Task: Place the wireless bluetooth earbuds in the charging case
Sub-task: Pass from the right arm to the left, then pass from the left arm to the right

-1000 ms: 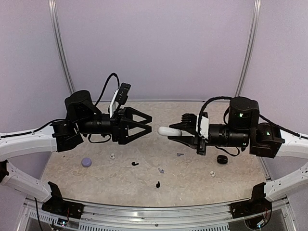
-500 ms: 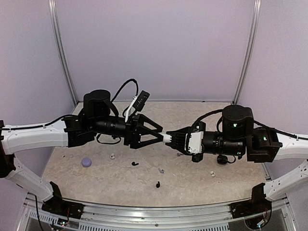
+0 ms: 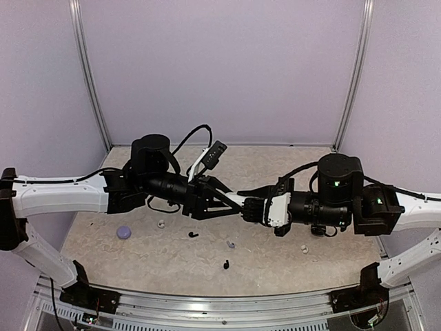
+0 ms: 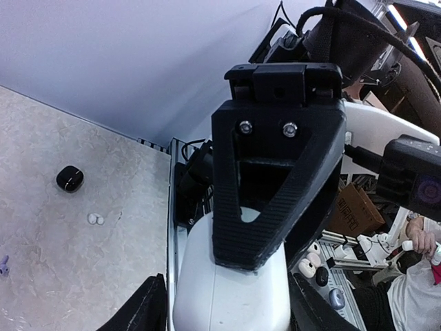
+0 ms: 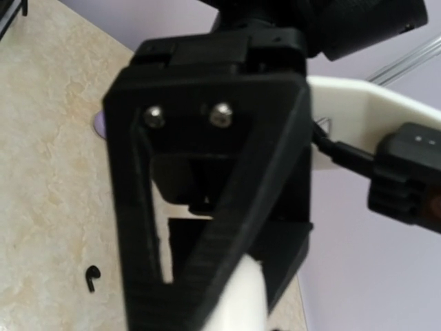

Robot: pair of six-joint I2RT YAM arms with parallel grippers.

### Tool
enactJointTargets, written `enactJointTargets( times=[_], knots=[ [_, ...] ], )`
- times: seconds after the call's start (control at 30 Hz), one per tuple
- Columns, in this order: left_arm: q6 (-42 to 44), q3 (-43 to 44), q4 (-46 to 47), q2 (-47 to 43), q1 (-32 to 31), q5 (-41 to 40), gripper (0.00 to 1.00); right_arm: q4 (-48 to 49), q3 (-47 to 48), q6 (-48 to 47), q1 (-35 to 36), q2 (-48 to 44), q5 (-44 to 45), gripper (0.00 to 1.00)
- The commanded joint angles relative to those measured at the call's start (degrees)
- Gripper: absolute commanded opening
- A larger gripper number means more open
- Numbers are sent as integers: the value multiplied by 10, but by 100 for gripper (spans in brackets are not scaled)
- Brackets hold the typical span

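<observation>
A white charging case [image 3: 238,201] is held in the air over the middle of the table, between both grippers. My right gripper [image 3: 247,207] is shut on it; one of its black fingers [image 4: 275,186] lies across the case [image 4: 231,293]. My left gripper [image 3: 229,201] is open, with its fingertips [image 4: 146,309] close on either side of the case and a thin gap on one side. The earbuds lie on the table: white [image 3: 160,223], black [image 3: 193,234], lavender [image 3: 231,243], black [image 3: 226,263], white [image 3: 303,249].
A lavender case [image 3: 124,232] lies at the left. A black case [image 3: 318,229] sits under my right arm and shows in the left wrist view [image 4: 69,178]. A black earbud [image 5: 91,276] shows in the right wrist view. Purple walls enclose the table.
Both arms have moved toward the centre. My right gripper has brought the white case between my left gripper's fingers, and those fingers have narrowed around it.
</observation>
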Motion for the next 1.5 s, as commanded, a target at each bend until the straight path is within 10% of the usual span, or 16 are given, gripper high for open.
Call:
enactJointTargets(
  times=[0.0,0.37,0.67,0.83,1.47],
  knots=[
    [-29,6,56,3,-3,31,57,16,-8,-6,9,-10,2,1],
    [-36,-5,74,-2,-3,47,31,22,-14,-9,11,-14,4,6],
    [59,-5,20,-43,3,-31,23,52,-42,56,10,-58,38,67],
    [152,-1,-34,-85,4,-131,20,60,-52,157,7,-95,38,82],
    [574,-37,-63,-198,-171,-576,17,60,22,628,-235,-22,-456,71]
  ],
)
